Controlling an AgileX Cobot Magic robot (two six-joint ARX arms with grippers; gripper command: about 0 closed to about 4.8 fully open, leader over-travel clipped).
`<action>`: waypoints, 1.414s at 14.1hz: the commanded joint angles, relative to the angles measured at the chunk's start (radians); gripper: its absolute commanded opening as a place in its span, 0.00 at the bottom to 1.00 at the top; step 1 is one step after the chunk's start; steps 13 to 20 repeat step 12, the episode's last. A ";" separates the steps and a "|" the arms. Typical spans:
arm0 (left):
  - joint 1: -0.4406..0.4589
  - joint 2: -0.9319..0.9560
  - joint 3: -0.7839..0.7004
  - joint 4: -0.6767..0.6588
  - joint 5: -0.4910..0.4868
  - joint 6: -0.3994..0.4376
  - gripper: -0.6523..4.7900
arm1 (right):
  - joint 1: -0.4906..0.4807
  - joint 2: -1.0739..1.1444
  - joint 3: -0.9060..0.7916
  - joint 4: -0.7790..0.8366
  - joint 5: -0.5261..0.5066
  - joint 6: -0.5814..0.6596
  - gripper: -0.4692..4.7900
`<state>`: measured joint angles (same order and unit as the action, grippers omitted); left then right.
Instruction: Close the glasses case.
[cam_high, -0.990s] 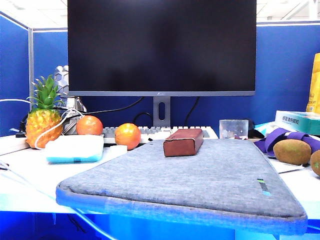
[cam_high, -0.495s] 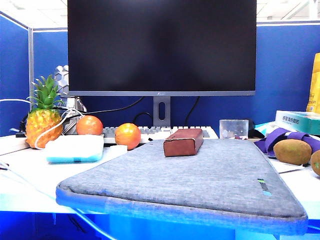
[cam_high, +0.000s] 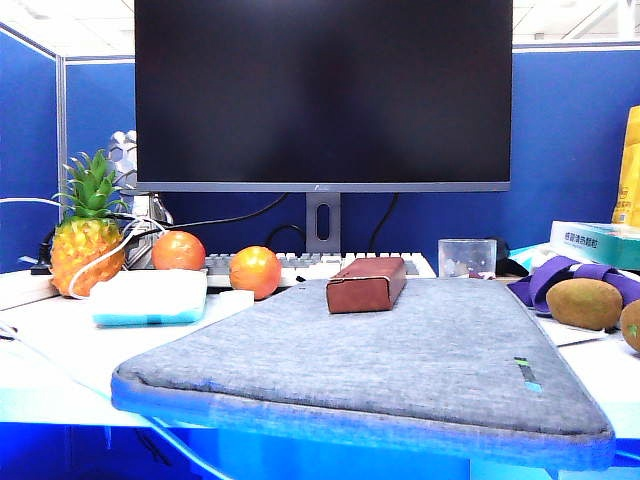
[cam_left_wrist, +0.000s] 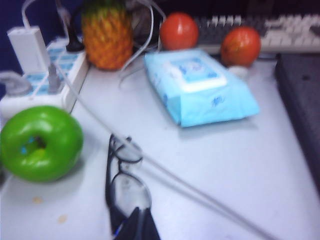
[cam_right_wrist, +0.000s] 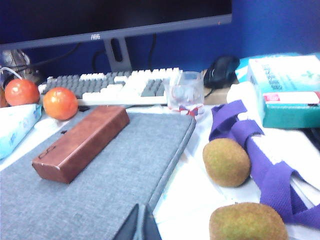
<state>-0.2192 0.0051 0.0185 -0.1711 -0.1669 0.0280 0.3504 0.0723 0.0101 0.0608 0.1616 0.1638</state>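
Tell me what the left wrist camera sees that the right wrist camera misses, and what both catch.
Only the left wrist view shows the green ring-shaped toy, the black-framed glasses, the white power strip, the toy pineapple and the shut left gripper.

Only the right wrist view shows the closed reddish-brown glasses case, the clear plastic cup, two brown kiwis, the purple strap and the shut right gripper.

Both show the two oranges, the white keyboard and the light blue wipes pack.
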 joint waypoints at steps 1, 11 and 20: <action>0.001 -0.001 -0.010 0.000 0.041 0.008 0.12 | 0.001 0.001 -0.008 0.009 0.001 -0.003 0.08; 0.001 -0.001 -0.008 -0.006 0.100 -0.088 0.24 | 0.001 0.001 -0.008 -0.088 -0.003 -0.003 0.08; 0.001 -0.001 -0.008 -0.006 0.100 -0.088 0.24 | 0.001 0.001 -0.008 -0.088 -0.003 -0.003 0.08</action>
